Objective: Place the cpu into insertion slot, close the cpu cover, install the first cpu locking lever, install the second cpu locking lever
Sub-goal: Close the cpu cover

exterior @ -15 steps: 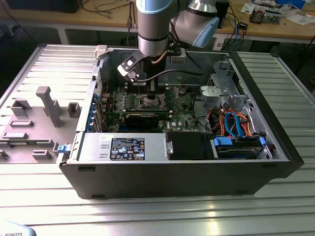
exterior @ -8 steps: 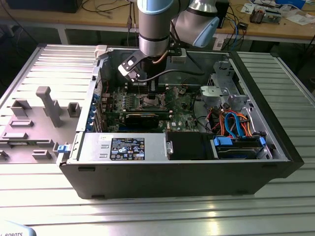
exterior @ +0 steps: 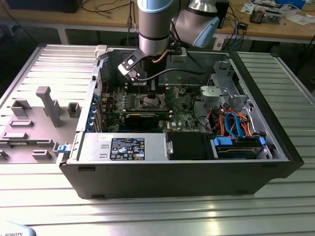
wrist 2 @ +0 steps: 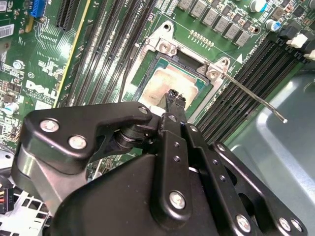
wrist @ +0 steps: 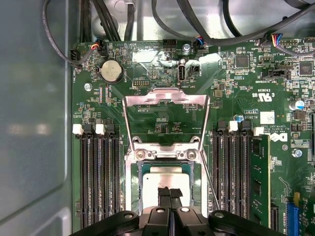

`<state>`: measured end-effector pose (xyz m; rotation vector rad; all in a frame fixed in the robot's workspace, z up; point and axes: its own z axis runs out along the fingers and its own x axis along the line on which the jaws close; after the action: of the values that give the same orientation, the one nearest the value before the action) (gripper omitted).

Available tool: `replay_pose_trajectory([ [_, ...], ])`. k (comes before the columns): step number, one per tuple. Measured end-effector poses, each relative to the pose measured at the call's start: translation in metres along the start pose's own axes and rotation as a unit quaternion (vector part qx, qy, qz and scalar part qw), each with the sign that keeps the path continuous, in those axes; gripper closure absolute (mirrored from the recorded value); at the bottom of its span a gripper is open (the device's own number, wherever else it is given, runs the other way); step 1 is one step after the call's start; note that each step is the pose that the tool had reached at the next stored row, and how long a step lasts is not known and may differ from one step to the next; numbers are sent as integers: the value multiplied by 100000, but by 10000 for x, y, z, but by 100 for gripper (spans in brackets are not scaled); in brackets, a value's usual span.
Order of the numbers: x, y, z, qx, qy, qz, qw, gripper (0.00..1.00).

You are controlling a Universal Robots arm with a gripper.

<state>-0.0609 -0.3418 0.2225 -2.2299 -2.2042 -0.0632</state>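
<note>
Cpu (wrist: 165, 176) lies flat in insertion slot (wrist: 141, 177) mid-motherboard (wrist: 236, 88), cpu cover (wrist: 147, 100) flipped up open, gripper (wrist: 170, 191) fingers (wrist: 164, 194) together, tips at its metal top; light, stiff, slick, probably fragile underneath, best taken by opposite edges.

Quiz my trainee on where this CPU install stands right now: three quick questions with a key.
1. True or false: the cpu cover is closed over the cpu.
2. Pick one: the shut jaws stand over A) the cpu, B) the memory slots, C) the coin cell.
3. Short answer: which thin metal rod sticks out free beside the socket?
Key: 1 false, it is swung open; 2 A; 3 the locking lever.
</note>
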Motion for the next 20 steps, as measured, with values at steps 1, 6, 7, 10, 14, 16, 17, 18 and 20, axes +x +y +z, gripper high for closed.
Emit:
replay_pose_trajectory([
  [1, 0, 0, -3, -1, -1, -1, 100000, 89],
  [6, 1, 1, -20, -3, 0, 0, 100000, 89],
  [7, 1, 1, -22, -1, 0, 1, 100000, 89],
  [10, 1, 1, -32, -3, 4, 2, 100000, 89],
  [14, 2, 1, -52, 2, -5, 2, 100000, 89],
  [16, 2, 2, -59, -1, -1, 1, 100000, 89],
  [17, 2, 2, -65, 1, -1, 0, 100000, 89],
  [18, 2, 2, -67, -1, 4, 1, 100000, 89],
  [20, 3, 2, -74, -1, 3, 2, 100000, 89],
])
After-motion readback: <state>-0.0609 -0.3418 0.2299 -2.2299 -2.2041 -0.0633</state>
